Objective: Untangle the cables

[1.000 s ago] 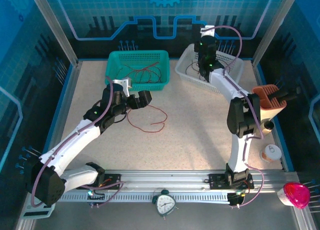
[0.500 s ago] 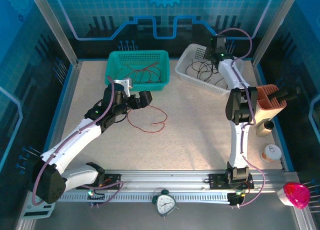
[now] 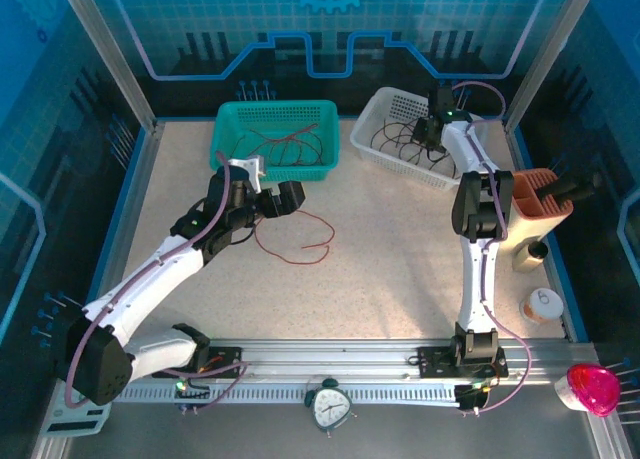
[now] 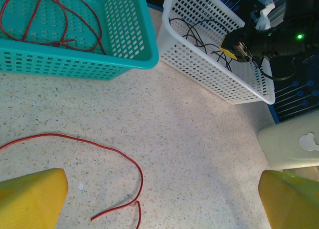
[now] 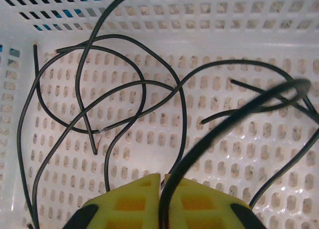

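My right tool (image 5: 160,181) has swung across the white basket (image 4: 214,69) and dipped low, pinched narrow on a black cable (image 5: 174,104) — drop-off looks near. My left tool (image 4: 162,199) waits wide over the red cable (image 4: 142,181) on the counter (image 3: 400,259).

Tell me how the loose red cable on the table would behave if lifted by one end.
Probably floppy: the red cable lies in loose curves, so it would likely dangle and drag. It looks thin, so it is probably light and easy to miss when pinching.
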Available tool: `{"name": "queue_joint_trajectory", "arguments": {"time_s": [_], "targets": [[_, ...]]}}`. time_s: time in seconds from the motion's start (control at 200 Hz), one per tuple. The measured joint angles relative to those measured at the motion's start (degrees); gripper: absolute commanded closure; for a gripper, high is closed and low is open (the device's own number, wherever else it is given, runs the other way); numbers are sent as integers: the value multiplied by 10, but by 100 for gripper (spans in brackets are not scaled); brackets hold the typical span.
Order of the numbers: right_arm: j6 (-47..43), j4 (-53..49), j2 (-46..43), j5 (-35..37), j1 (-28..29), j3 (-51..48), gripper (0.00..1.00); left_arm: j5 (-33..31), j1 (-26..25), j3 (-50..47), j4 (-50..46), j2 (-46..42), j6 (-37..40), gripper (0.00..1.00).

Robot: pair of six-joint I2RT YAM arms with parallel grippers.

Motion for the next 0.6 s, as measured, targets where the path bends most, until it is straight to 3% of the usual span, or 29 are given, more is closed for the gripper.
{"name": "queue_joint_trajectory", "arguments": {"time_s": [0.285,0.6], "targets": [[10,-11,-12,-20,0,-7,53,-4,0,0,-14,-12,0,1],[15,9,-142,-26,9,-56,46,-9,0,0,-17,-16,2,1]]}}
